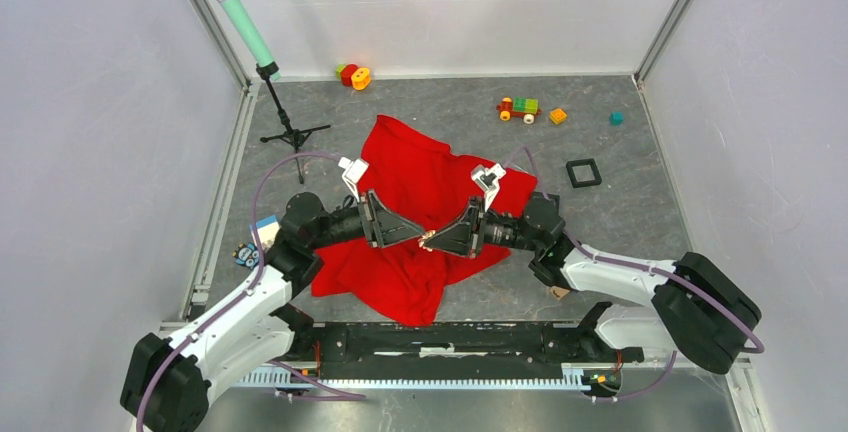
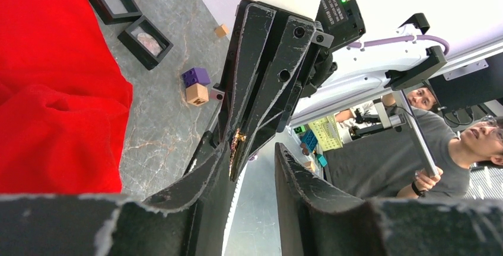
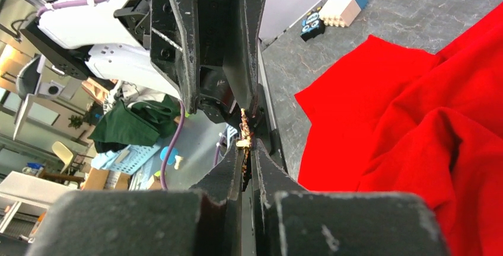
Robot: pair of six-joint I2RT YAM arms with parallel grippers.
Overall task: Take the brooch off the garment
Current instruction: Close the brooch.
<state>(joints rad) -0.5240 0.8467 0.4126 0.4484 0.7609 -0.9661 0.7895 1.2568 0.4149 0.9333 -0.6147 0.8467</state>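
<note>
The red garment (image 1: 420,212) lies crumpled in the middle of the table and also shows in the left wrist view (image 2: 53,90) and the right wrist view (image 3: 415,114). The small gold brooch (image 1: 427,239) is lifted above it, with no cloth on it in the wrist views. My right gripper (image 3: 248,155) is shut on the brooch (image 3: 244,136). My left gripper (image 2: 252,155) is open. Its fingertips (image 2: 216,170) meet the right gripper (image 2: 267,60) head-on, and one finger lies right beside the brooch (image 2: 235,143). Both grippers (image 1: 405,232) (image 1: 445,237) meet tip to tip over the garment.
A green microphone on a black tripod (image 1: 285,132) stands at the back left. Toy blocks (image 1: 353,75) and a toy train (image 1: 518,108) lie at the back. A black square frame (image 1: 583,172) lies right of the garment. Small blocks (image 1: 255,237) sit near the left arm.
</note>
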